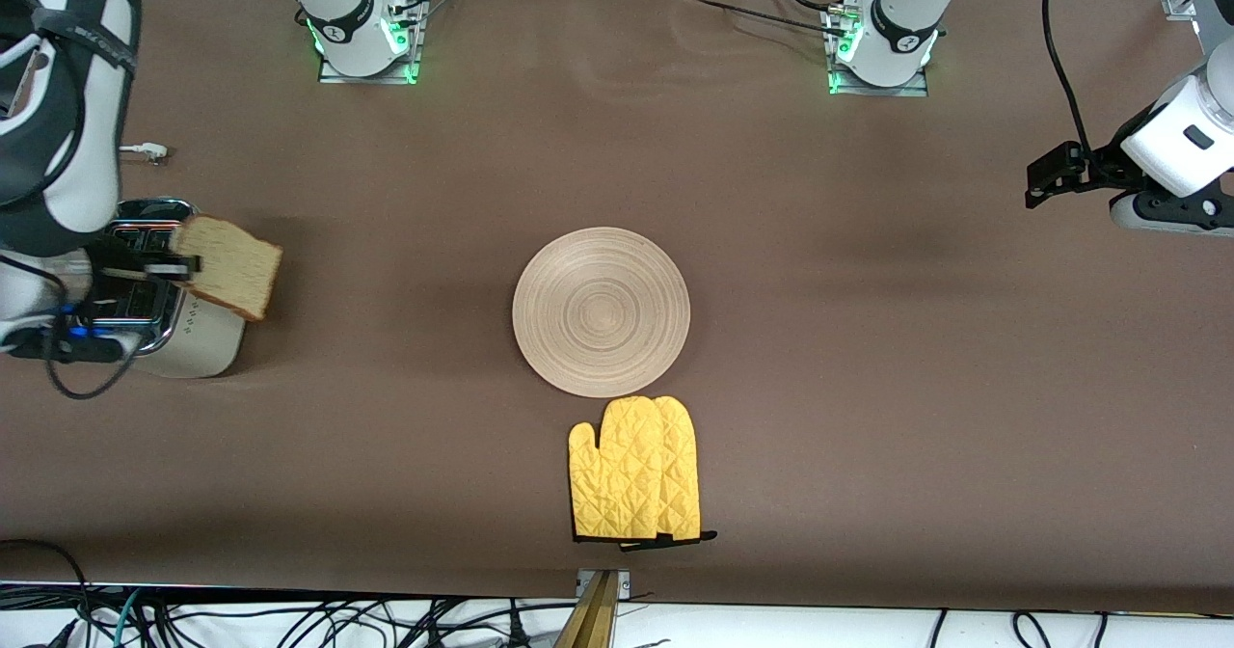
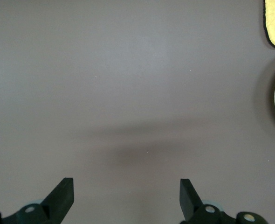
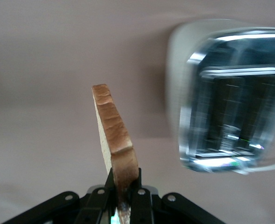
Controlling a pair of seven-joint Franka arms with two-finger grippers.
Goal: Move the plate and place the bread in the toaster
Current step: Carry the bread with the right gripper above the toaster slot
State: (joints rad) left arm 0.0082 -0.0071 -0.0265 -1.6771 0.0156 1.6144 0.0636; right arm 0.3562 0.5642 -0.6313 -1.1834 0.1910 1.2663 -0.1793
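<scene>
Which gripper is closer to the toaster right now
The right. The right gripper is shut on the bread just above the toaster. The left gripper waits open over bare table at the left arm's end, well past the plate.

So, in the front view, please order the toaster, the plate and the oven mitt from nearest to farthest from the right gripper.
The right gripper, shut on the bread, is over the toaster.
1. Toaster: directly under it, at the right arm's end of the table.
2. Plate: mid-table.
3. Oven mitt: beside the plate, nearer the front camera.
</scene>
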